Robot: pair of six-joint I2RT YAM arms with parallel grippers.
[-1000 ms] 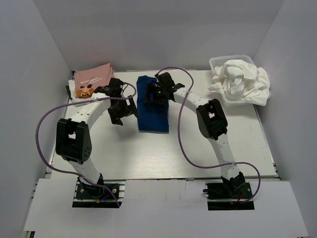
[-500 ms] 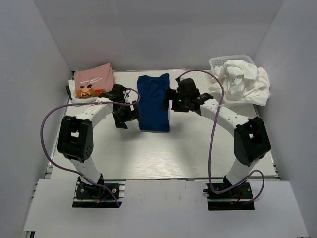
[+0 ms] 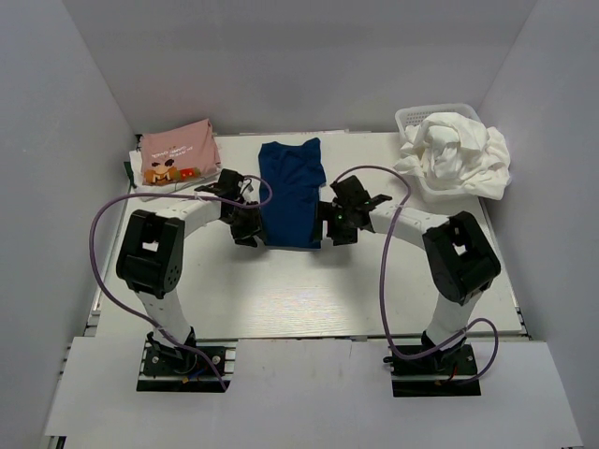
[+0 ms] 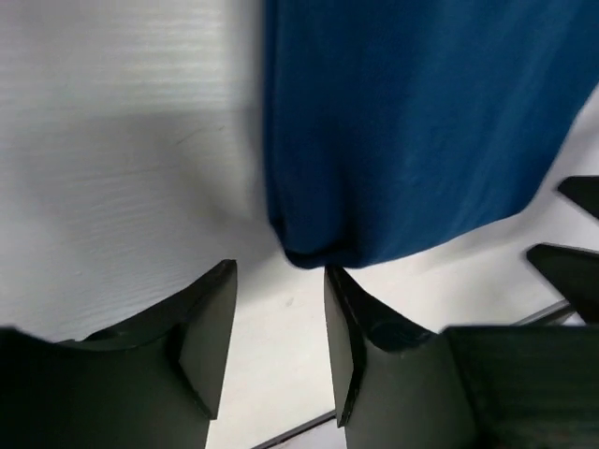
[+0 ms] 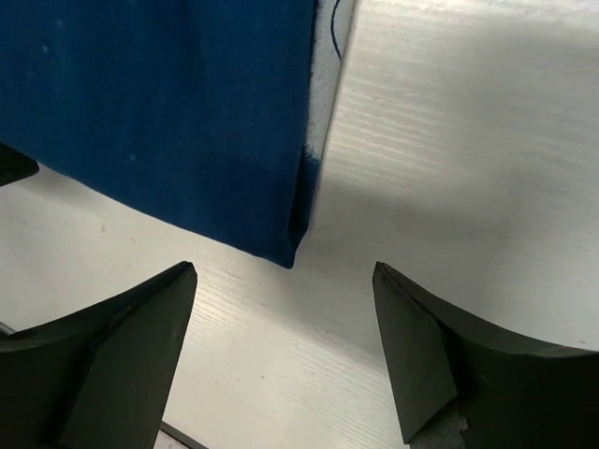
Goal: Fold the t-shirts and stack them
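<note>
a white bench (image 3: 281, 299) sits inside a plain white-walled booth, with the two arms reaching in from the near edge.

a navy blue t-shirt (image 3: 292, 187) lies flat at the middle of the bench, toward the far side. it is folded into a long strip that runs from far to near.

the left claw (image 4: 279, 269) is low over the bench at the strip's near left corner. its two fingers (image 4: 211, 327) stand partly apart with nothing between them. the cloth's folded corner lies just beyond the tip of one finger; whether it touches that tip cannot be told.

the right claw (image 5: 284, 267) is at the near right corner. its fingers (image 5: 412, 355) are spread wide and the corner of the cloth points into the gap between them. neither finger touches the cloth.

a pink t-shirt (image 3: 178, 150) with a cartoon print lies folded at the far left corner of the bench, well apart from the navy one.

at the far right corner, crumpled white t-shirts (image 3: 454, 154) are heaped in a white mesh basket (image 3: 412, 117) and spill over its near and right rims.

a purple cable (image 3: 98, 253) loops beside each arm.
</note>
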